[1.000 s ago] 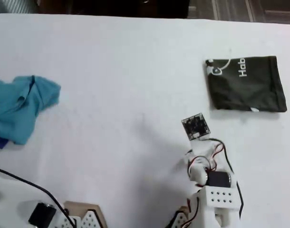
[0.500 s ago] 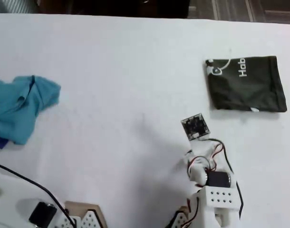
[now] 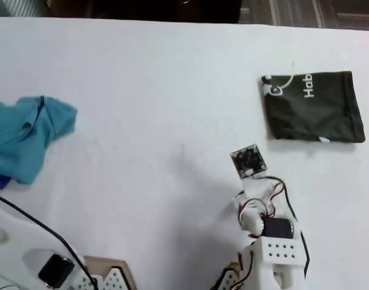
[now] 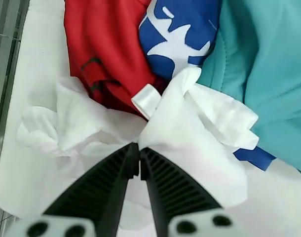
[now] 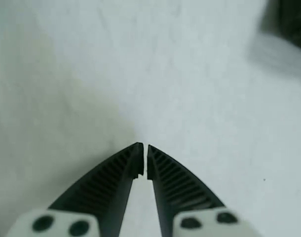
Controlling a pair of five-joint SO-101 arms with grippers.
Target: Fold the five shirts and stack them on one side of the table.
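White table [image 3: 142,72], teal shirt [image 3: 24,136] cut off at the view's edge — left end effector [image 4: 139,162] and right end effector [image 5: 143,160] both closed.

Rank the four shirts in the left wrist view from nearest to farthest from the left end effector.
1. White shirt, at the left end effector's tips.
2. Red shirt, just beyond the white.
3. Blue shirt and teal shirt, farther on: too close to call.
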